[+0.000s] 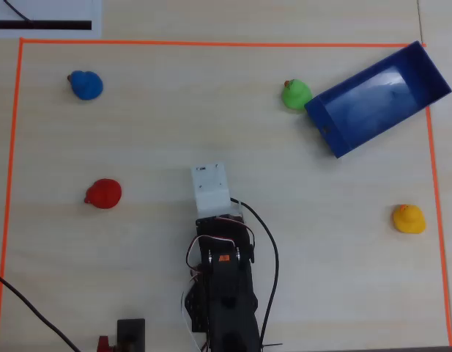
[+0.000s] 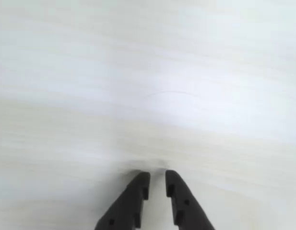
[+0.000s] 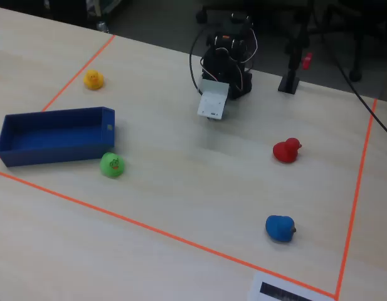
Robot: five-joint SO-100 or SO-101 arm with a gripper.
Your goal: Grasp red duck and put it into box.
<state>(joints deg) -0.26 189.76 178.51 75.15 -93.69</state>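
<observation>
Pale wood desk, taped in orange: the red duck (image 1: 103, 193) sat near its left edge in the overhead view, the box (image 1: 378, 100) at the far-right corner. With the gripper (image 2: 157, 178) nearly pressed together and empty, it risked knocking the duck away unless spread first

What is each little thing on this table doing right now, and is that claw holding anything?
Small red rubber duck: upright on the table, untouched.
Dark blue open-top box: empty, lying askew.
Small green rubber duck: right beside the box's corner, outside it.
Small blue rubber duck: alone on the table.
Small yellow rubber duck: alone on the table.
Black two-finger gripper: nearly closed, holding nothing, over bare table.
</observation>
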